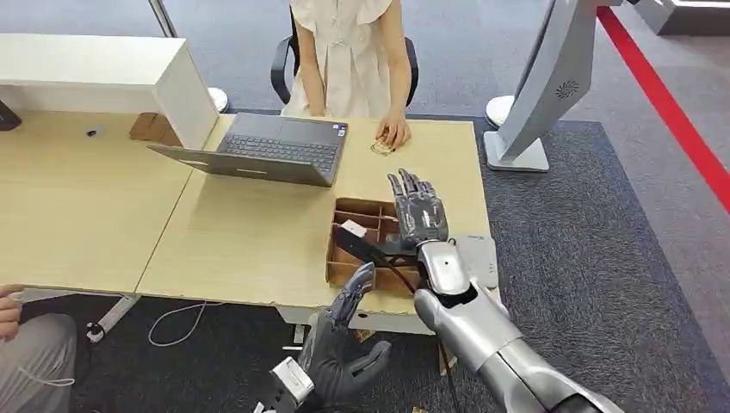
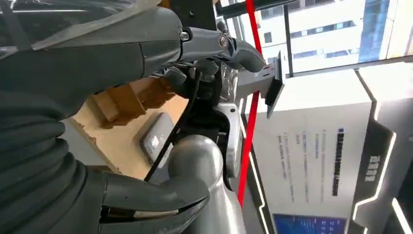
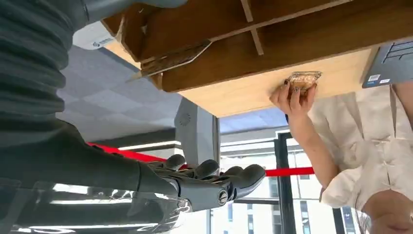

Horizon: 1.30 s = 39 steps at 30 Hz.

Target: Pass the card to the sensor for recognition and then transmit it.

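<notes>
A person's hand (image 1: 394, 131) presses a small card (image 1: 382, 148) onto the far edge of the desk; the same card (image 3: 303, 79) appears in the right wrist view. My right hand (image 1: 418, 211) hovers flat over the wooden divided box (image 1: 349, 258), fingers stretched out and holding nothing (image 3: 209, 179). Another card (image 3: 168, 59) leans in the box. The grey sensor pad (image 1: 480, 255) lies beside the box, partly hidden by my right arm. My left hand (image 1: 343, 342) is raised near the desk's front edge, fingers apart and empty.
An open laptop (image 1: 271, 153) stands left of the box. The person sits in a chair behind the desk (image 1: 232, 232). A grey stand (image 1: 538, 95) rises at the right on the carpet. Another person's knee and hand (image 1: 13, 323) show at the lower left. Cables lie on the floor.
</notes>
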Tool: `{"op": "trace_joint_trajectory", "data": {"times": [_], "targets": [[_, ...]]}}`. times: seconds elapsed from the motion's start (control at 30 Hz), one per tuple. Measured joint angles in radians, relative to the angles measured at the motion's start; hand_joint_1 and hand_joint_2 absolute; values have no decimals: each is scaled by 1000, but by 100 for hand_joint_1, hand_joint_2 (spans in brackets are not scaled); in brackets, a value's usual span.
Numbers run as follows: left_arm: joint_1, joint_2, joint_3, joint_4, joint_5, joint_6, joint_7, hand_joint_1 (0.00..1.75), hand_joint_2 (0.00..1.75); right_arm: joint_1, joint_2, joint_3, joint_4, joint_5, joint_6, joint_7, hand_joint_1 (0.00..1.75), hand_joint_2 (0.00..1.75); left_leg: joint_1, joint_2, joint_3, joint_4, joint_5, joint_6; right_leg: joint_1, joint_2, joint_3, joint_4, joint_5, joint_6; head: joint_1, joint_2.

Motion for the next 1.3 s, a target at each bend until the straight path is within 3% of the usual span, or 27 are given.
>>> {"op": "trace_joint_trajectory", "data": {"times": [0.6,1.3], "targets": [[0,-1,0,5,-3,2,-11,0,175,-8,-16,-1,34,-11,10,42,0,175,0,0,0,0,0,0,0,0,0,0,0,0,0,0],[1,-2,0,5,-14,0,-11,0,175,-5,-31,-6,37,4,10,48,0,175,0,0,0,0,0,0,0,0,0,0,0,0,0,0]]}}
